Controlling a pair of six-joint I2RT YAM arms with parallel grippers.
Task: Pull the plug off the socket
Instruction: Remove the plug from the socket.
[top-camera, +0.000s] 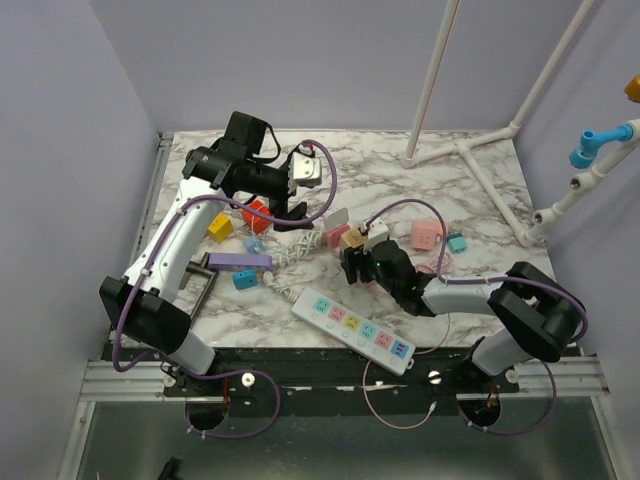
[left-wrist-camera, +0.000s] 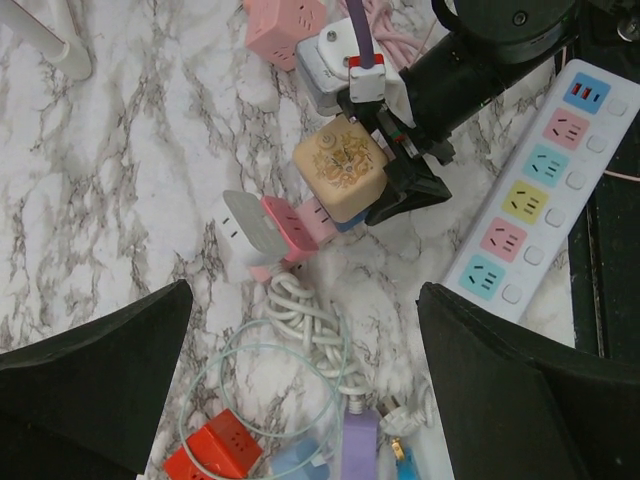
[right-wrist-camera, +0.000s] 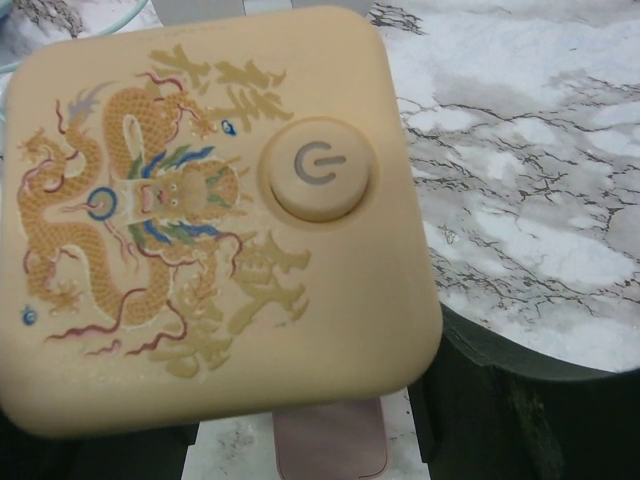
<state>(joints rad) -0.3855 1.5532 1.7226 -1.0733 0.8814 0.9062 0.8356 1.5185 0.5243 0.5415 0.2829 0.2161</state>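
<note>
A tan cube adapter (right-wrist-camera: 210, 220) with a dragon print and a power button fills the right wrist view. It is joined to a pink piece (left-wrist-camera: 292, 225) that has a white end plate and lies on the marble. My right gripper (right-wrist-camera: 300, 435) straddles the cube with a dark finger (right-wrist-camera: 520, 410) against each side, shut on it. The same cube (top-camera: 352, 238) and right gripper (top-camera: 362, 255) show in the top view. My left gripper (left-wrist-camera: 305, 330) hangs wide open above a coiled white cable (left-wrist-camera: 310, 320), holding nothing, well to the left of the cube.
A white power strip (top-camera: 355, 330) with coloured sockets lies near the front edge. A red cube (top-camera: 258, 215), yellow cube (top-camera: 220, 228) and purple strip (top-camera: 240, 262) sit by the left arm. A pink cube (top-camera: 427, 236) and a white pipe frame (top-camera: 470, 150) are at the right.
</note>
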